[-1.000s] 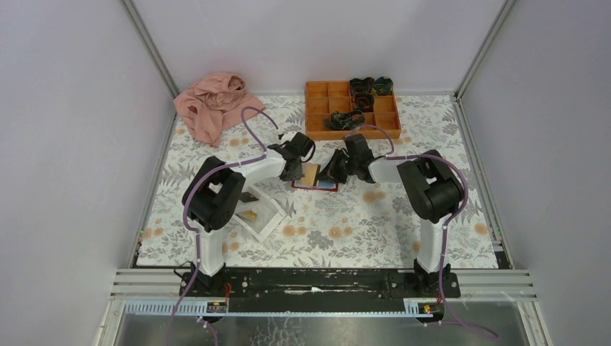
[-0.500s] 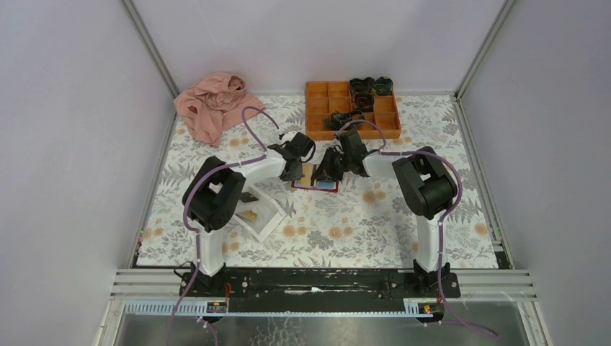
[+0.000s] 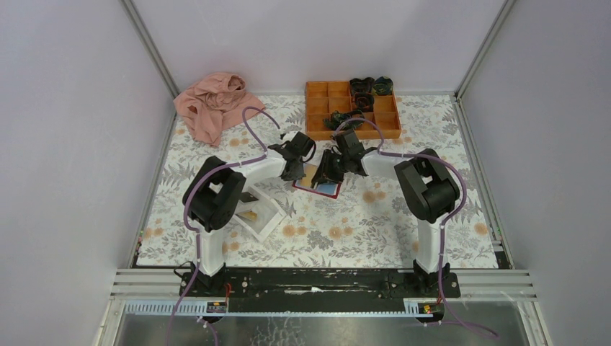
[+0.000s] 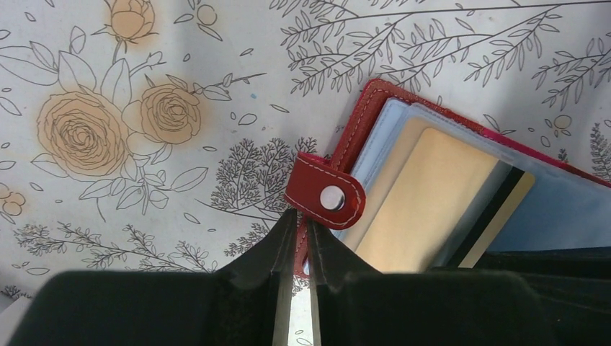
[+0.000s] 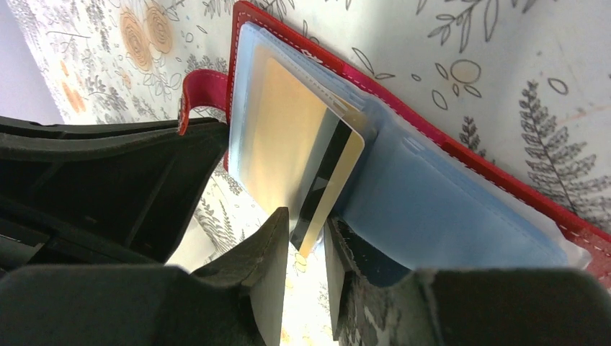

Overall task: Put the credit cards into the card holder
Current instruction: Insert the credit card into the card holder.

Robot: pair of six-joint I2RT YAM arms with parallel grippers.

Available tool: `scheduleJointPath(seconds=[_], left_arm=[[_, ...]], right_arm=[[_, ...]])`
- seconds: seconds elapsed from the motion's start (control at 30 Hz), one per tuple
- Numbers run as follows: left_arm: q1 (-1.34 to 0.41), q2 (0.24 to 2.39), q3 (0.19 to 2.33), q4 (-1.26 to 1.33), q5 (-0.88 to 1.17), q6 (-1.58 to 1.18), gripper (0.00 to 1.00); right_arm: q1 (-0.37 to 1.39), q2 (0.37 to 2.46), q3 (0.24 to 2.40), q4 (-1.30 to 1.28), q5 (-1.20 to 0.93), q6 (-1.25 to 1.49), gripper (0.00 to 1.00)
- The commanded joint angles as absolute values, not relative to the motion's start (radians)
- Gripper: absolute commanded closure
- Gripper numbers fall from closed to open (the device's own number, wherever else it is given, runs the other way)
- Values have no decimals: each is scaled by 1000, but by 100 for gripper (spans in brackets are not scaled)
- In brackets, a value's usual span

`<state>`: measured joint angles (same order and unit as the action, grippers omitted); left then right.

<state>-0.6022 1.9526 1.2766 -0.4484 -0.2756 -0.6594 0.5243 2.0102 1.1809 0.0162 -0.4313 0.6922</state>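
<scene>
The card holder (image 3: 322, 184) lies open on the floral cloth, dark red outside, pale blue inside (image 5: 447, 209). My left gripper (image 4: 301, 220) is shut on its red edge just below the snap tab (image 4: 324, 193). A golden credit card (image 5: 288, 137) sits partly inside a clear pocket, and its striped end sticks out. That end lies between the fingers of my right gripper (image 5: 302, 231), which is open with a gap on each side of the card. In the top view both grippers (image 3: 295, 167) (image 3: 328, 171) meet over the holder. Another golden card (image 3: 250, 214) lies in the white tray.
The white tray (image 3: 268, 222) sits under the left arm at the near left. An orange compartment box (image 3: 317, 108) with dark items stands at the back. A pink cloth (image 3: 212, 104) is bunched at the back left corner.
My right gripper moved a little left toward the holder and opened, letting go of the card it pinched. The left gripper stayed shut on the holder's edge.
</scene>
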Motion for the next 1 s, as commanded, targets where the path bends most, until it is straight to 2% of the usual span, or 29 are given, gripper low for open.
scheduleJointPath(seconds=[0.0, 0.3, 0.4, 0.6, 0.7, 0.83, 0.97], left_arm=[[-620, 2009, 1254, -420, -212, -661, 83], [-620, 2005, 1252, -417, -206, -653, 83], [-620, 2006, 1250, -416, -202, -653, 83], [-621, 2003, 1239, -407, -193, -663, 83], [-622, 2003, 1240, -406, -191, -667, 83], [-624, 2001, 1241, -406, -191, -669, 83], [-627, 2001, 1238, -404, -189, -673, 83]], right_arm=[[537, 1969, 1175, -125, -341, 638, 68], [537, 1918, 1174, -111, -311, 619, 67], [537, 1900, 1177, -116, -303, 603, 61], [535, 1858, 1168, -121, -264, 582, 60], [534, 1869, 1183, -145, -253, 569, 66], [532, 1894, 1197, -167, -239, 559, 89], [532, 1923, 1216, -190, -223, 545, 95]])
